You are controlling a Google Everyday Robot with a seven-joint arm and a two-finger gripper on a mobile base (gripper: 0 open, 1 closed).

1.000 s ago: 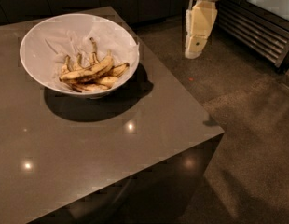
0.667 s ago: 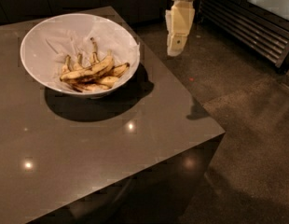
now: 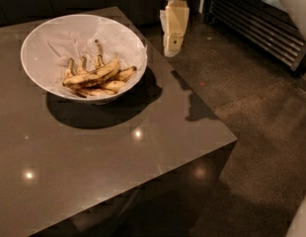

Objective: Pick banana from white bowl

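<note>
Dark counter: one white bowl, far left, lined with crumpled white paper, holding spotted bananas. End effector: cream, pointing down, in the air right of the bowl, near the counter's far right edge. Slatted grille: far right.

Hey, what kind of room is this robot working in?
Probably a kitchen or break area: a dark polished counter holds a white bowl of bananas, and a slatted vent panel stands behind. The claw hangs beside the bowl.
</note>
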